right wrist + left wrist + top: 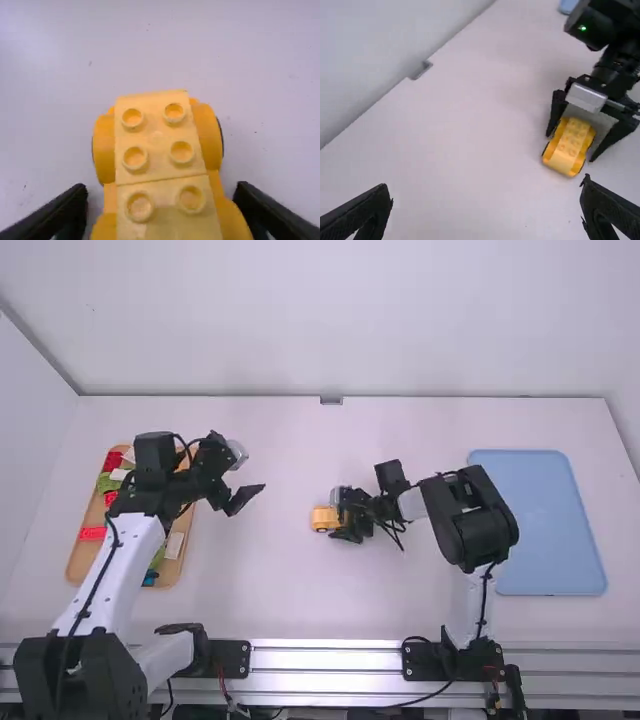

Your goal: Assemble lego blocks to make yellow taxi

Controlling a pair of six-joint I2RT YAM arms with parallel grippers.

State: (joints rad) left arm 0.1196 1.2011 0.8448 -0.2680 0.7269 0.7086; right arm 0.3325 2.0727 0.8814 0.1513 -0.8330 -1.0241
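Note:
A yellow toy car of studded blocks, its wheels edged in black (pixel 322 519) (pixel 568 145) (pixel 157 160), rests on the table near the middle. My right gripper (pixel 342 515) reaches over it from the right; its fingers (pixel 618 137) straddle the car, open. In the right wrist view, my right gripper (pixel 162 192) has a finger on each side of the studded top. Over the table's left part, beside the block tray, my left gripper (pixel 243 499) is above the surface. The left wrist view has my left gripper (pixel 486 190) open wide, nothing between its fingers.
A wooden tray (pixel 78 562) at the left holds red, green, white and blue blocks, partly under the left arm. On the right lies a blue tray (pixel 550 525). A small grey fixture (pixel 331 400) sits at the table's back edge.

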